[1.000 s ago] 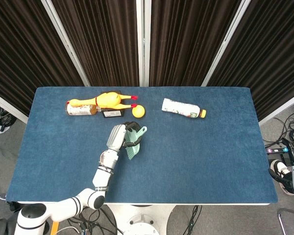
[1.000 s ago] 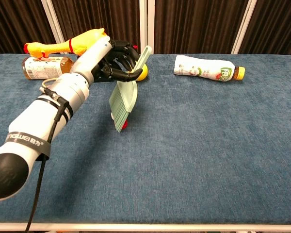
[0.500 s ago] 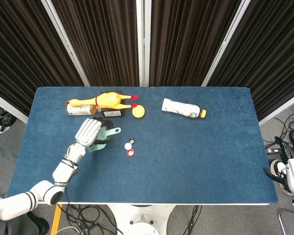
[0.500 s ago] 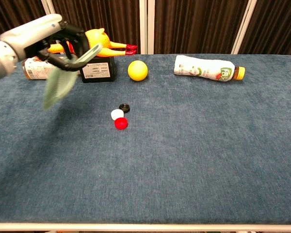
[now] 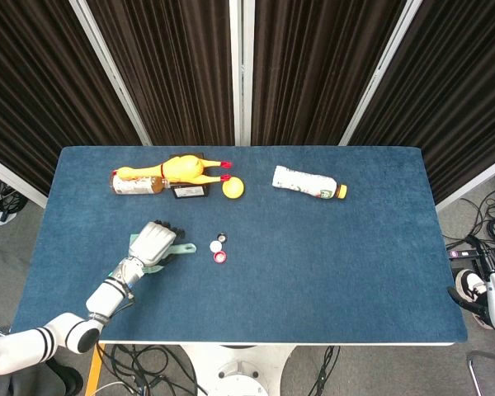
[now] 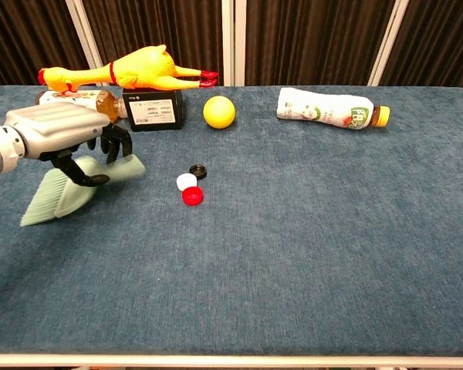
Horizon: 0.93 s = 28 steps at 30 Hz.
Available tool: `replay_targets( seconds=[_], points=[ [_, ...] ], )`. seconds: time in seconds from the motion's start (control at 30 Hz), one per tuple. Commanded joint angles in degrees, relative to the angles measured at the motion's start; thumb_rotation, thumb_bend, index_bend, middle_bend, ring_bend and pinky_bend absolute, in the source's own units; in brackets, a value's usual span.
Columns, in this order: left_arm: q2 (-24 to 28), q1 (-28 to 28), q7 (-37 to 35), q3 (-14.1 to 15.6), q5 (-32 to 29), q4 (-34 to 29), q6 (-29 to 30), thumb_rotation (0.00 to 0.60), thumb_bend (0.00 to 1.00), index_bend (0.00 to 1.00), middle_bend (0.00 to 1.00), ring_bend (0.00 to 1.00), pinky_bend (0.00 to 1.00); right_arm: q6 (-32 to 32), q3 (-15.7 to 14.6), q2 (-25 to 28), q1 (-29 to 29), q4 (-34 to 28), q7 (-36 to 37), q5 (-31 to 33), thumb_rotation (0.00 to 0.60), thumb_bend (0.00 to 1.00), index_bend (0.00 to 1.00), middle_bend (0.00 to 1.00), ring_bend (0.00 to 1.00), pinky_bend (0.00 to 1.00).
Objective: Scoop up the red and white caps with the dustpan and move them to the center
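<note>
The red cap [image 5: 220, 256] [image 6: 192, 196], the white cap [image 5: 215, 246] [image 6: 187, 182] and a black cap [image 5: 223, 238] [image 6: 198, 171] lie together on the blue table, left of its middle. My left hand [image 5: 153, 242] [image 6: 69, 135] grips the pale green dustpan [image 5: 184, 247] [image 6: 62, 196] by its handle. The pan is held low over the cloth, well left of the caps and apart from them, with its wide edge pointing toward the near left. My right hand [image 5: 470, 290] shows only partly, off the table's right edge; its fingers are unclear.
Along the back stand a yellow rubber chicken [image 6: 131, 68], a brown bottle [image 6: 69, 100], a black box [image 6: 154, 109], a yellow ball [image 6: 219, 111] and a lying white bottle [image 6: 328, 108]. The table's front edge [image 6: 231, 356] is near.
The left hand swung the dustpan away from the caps to the left and lowered it toward the table. The caps, covered one second ago, now lie exposed and still.
</note>
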Motion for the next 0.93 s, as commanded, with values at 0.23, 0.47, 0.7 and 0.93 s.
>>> replay_targets(
  seconds=[0.23, 0.47, 0.7, 0.93],
  points=[
    [5.97, 5.12, -8.18, -2.3, -2.71, -10.57, 7.84, 0.6, 0.13, 0.14, 0.19, 0.15, 0.26, -0.89, -0.11, 0.12, 0.33, 0.33, 0.11, 0.18, 0.6, 0.06, 0.11, 0.19, 0.01, 0.07],
    [11.03, 16.37, -12.72, -2.6, 0.18, -7.87, 27.7, 0.6, 0.13, 0.14, 0.19, 0.15, 0.24, -2.21, -0.75, 0.89, 0.66, 0.72, 1.6, -0.36, 0.6, 0.07, 0.11, 0.15, 0.0, 0.06],
    [15.04, 25.85, -12.19, 1.38, -0.28, -7.87, 36.22, 0.6, 0.12, 0.14, 0.19, 0.15, 0.19, -1.09, -1.38, 0.16, 1.25, 2.08, 4.82, -3.64, 0.6, 0.06, 0.11, 0.15, 0.0, 0.06],
    [16.03, 31.8, -11.38, 5.38, 2.11, -10.89, 40.6, 0.6, 0.12, 0.17, 0.19, 0.15, 0.19, -0.99, -2.34, -0.52, 1.0, 1.74, 5.05, -4.42, 0.6, 0.07, 0.11, 0.15, 0.0, 0.06]
  ],
)
